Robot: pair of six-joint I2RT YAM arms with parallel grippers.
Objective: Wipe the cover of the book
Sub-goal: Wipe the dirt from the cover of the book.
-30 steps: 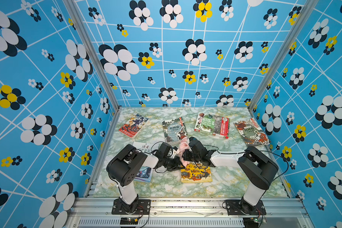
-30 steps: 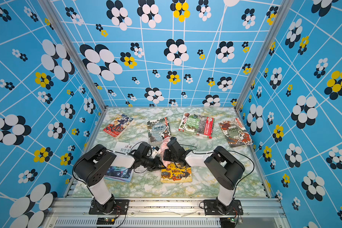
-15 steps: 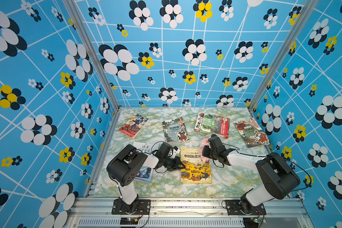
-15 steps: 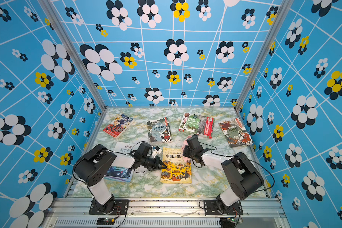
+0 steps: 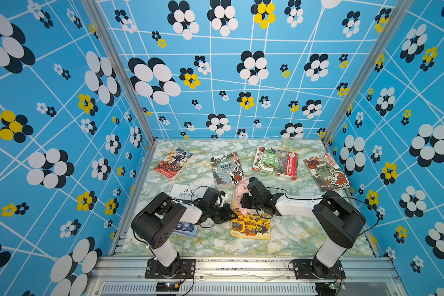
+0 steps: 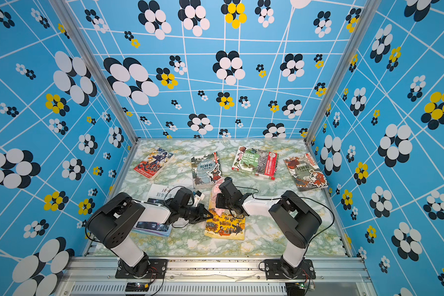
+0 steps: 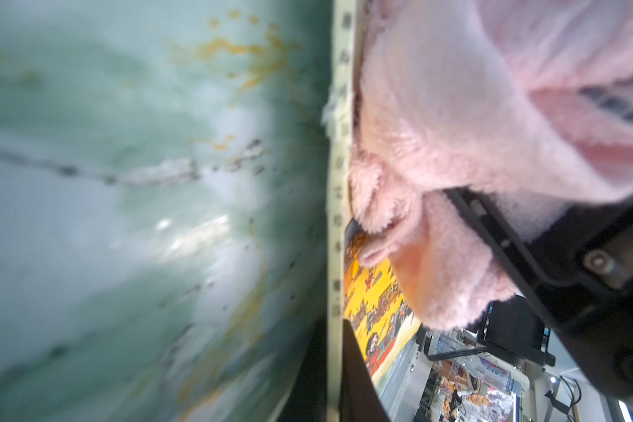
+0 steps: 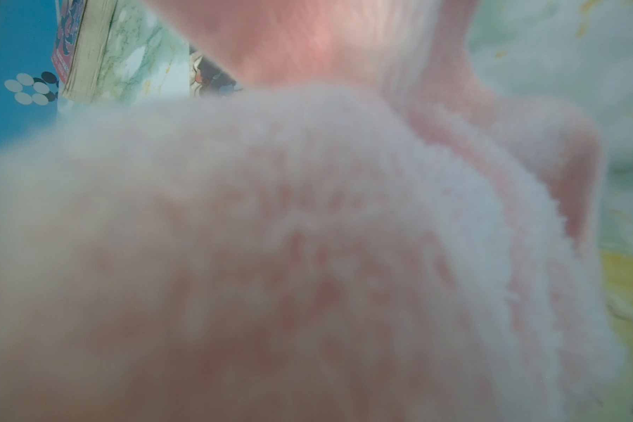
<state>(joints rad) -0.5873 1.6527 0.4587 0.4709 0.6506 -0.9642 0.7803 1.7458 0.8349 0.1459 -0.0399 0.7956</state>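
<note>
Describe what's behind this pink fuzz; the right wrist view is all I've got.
Observer: In both top views the right claw is shut on a pink cloth lying on a yellow book.
Operator: Report the left arm.
Observer: The left claw is shut, its tip at that book's edge on the left arm's side.
Operator: Say how much cover shows.
Observer: The cloth sits at the far corner; the near half of the cover shows bare.
</note>
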